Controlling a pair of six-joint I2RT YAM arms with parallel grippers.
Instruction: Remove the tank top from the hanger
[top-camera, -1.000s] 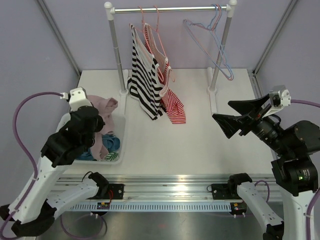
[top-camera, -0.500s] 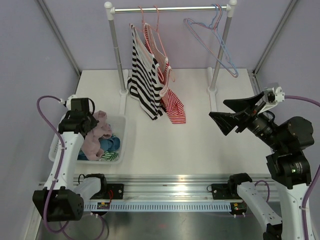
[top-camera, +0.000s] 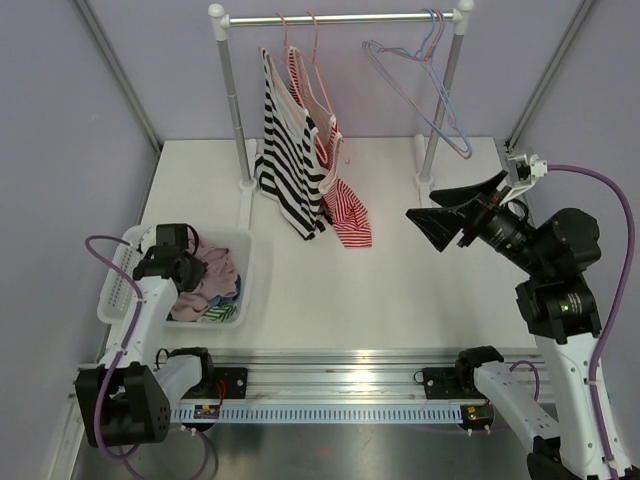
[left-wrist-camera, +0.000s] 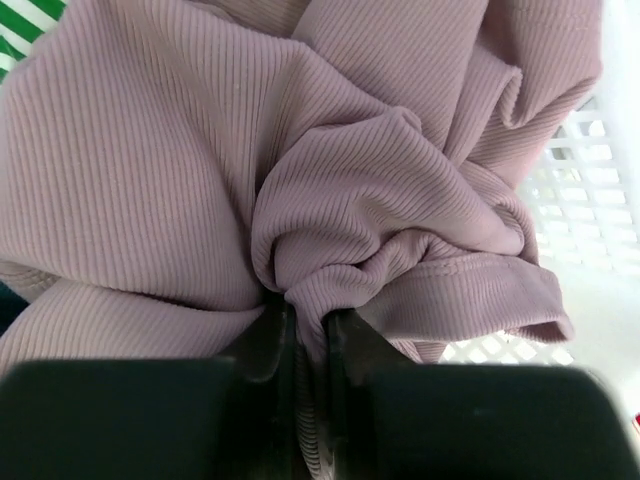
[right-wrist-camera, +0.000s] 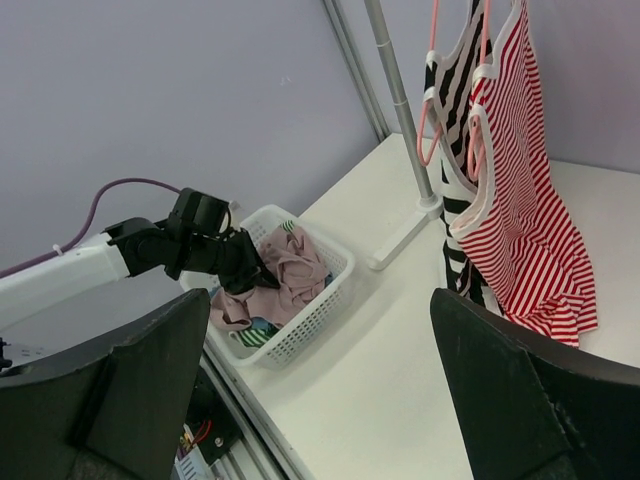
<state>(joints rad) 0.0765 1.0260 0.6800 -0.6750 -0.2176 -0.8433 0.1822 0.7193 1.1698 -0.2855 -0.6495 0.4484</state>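
- Top view: my left fingers (top-camera: 190, 268) are clenched on the mauve tank top (top-camera: 212, 277), low in the basket (top-camera: 115, 290) that sits forward and left of the rack (top-camera: 340, 17). That top is already off its hanger. My right fingers (top-camera: 440, 208) are spread wide and grasp nothing, above the desk (top-camera: 340, 290) just forward of the rack's right post.
- Left wrist: a bunched fold of ribbed cloth is pinched between the fingers, with basket mesh beside it. I'd release fully, then lift straight up, so the cloth doesn't cling and trail over the rim.
- Right wrist: the black-striped tank top (right-wrist-camera: 455, 120) and red-striped tank top (right-wrist-camera: 520, 210) hang on the rack's left half. In the top view, the empty hangers (top-camera: 425, 95) hang at the rack's right end. They and that post would crowd any reach from my right.
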